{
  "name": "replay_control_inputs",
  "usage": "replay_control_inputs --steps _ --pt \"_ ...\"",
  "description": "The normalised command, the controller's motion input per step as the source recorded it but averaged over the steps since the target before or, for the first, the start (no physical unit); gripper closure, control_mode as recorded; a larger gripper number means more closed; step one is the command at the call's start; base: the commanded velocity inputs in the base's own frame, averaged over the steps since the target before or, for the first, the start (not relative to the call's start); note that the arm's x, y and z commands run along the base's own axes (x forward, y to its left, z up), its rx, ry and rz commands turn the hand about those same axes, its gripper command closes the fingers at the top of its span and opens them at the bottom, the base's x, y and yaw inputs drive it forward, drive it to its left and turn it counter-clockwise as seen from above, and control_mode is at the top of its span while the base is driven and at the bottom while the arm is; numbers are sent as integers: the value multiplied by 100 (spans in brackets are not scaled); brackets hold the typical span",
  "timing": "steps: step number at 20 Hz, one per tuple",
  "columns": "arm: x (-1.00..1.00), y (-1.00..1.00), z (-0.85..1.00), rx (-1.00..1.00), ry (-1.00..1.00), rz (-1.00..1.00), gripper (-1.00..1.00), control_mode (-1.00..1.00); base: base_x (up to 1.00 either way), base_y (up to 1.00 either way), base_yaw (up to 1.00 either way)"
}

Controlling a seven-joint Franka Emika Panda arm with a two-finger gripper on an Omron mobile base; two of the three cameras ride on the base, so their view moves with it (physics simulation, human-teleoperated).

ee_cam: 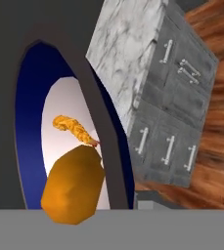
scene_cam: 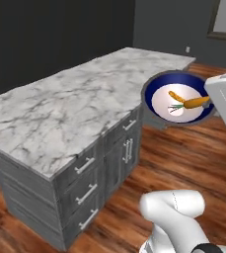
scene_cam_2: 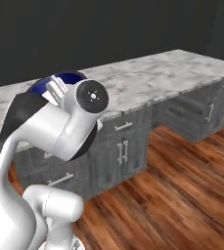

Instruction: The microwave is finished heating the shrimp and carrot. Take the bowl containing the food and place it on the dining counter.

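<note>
Marble tabletop (scene_cam: 60, 108): broad white slab with grey veins over dark grey drawers.
Bowl (scene_cam: 156, 88): dark grey outside, blue with a white bottom inside, held in the air just off the tabletop's edge.
Carrot (scene_cam: 197, 102): orange, inside the bowl.
Shrimp (scene_cam: 176, 96): beside the carrot.
Tool (scene_cam: 210, 94): clenched on the bowl's rim.

Rendered home kitchen. Long white grey-veined marble island counter (scene_cam: 60, 108) over dark grey drawers with silver bar handles (scene_cam: 87, 193); reddish wood plank floor (scene_cam_2: 182, 195); dark walls on the far side.
</note>
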Motion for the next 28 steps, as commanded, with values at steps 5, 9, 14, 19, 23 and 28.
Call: replay_control_inputs --steps 5,9,14,19,23,28 --pt "0 0 0 0 0 0 100 100 100 -12 31" --pt "0 0 0 0 0 0 100 100 100 -23 34" --pt "0 0 0 0 0 0 100 100 100 -34 38" --pt "0 0 0 0 0 0 100 100 100 -24 39" --pt "50 0 -14 0 10 9 100 -100 50 -5 19" --pt "100 10 -68 -4 30 4 100 -100 0 0 0"
